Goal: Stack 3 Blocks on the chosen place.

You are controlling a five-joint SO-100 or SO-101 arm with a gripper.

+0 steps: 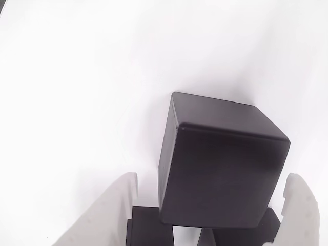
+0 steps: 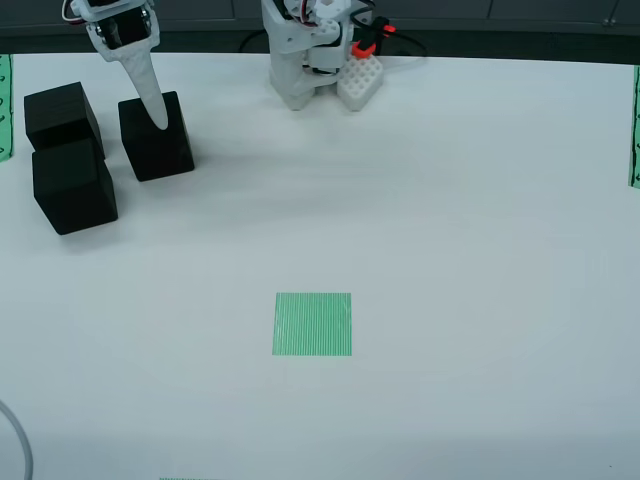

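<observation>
Filling the wrist view, we log a black cube (image 1: 220, 164) sitting between the two white fingers (image 1: 107, 215), jaws spread wide on either side with bench showing in the gaps; nothing is clamped. From the overhead view, the gripper (image 2: 150, 100) hangs at far left over the right-hand cube (image 2: 157, 137) of a cluster of three. We note a second cube (image 2: 62, 116) further left and a third cube (image 2: 73, 187) just nearer, touching or almost touching it. On the white bench (image 2: 480, 220), the green striped square patch (image 2: 313, 323) lies bare near centre, well apart from the cubes. At far centre stands the arm's white base (image 2: 305, 60).
</observation>
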